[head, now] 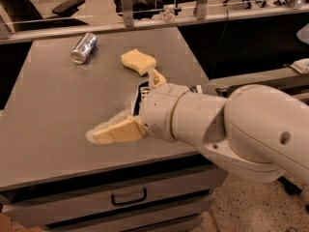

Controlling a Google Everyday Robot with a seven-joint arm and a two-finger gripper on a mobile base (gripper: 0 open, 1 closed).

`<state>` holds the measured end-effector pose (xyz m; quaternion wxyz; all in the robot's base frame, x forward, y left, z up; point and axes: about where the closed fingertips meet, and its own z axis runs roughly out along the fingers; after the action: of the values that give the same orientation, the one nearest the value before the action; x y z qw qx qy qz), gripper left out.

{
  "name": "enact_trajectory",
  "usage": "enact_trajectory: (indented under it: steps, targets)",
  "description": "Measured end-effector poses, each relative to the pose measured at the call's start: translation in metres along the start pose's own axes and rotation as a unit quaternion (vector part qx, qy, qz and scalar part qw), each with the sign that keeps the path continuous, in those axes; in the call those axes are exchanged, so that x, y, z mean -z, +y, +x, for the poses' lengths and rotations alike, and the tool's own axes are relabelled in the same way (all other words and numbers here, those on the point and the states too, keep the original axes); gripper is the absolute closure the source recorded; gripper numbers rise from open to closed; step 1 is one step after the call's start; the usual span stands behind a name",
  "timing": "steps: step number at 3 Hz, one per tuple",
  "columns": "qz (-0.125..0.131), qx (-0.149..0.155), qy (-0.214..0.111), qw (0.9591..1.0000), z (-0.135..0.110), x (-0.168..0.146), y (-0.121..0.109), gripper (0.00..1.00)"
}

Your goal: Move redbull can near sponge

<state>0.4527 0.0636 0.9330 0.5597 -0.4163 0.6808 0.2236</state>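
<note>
Open tabletop (58,105) separates mid-table gripper (124,105) from redbull can (84,48).

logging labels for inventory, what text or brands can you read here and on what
No text is readable.
redbull can: print too blurred.
dark bag: mostly hidden behind the arm.
sponge: blank.
hand, open over the table front: no markings.
</note>
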Motion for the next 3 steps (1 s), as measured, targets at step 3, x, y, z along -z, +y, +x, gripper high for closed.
enact_trajectory:
  steps: [3]
  targets:
    - [0.045, -0.072, -0.045, 0.9954, -0.027, -0.103, 0.005, 0.00]
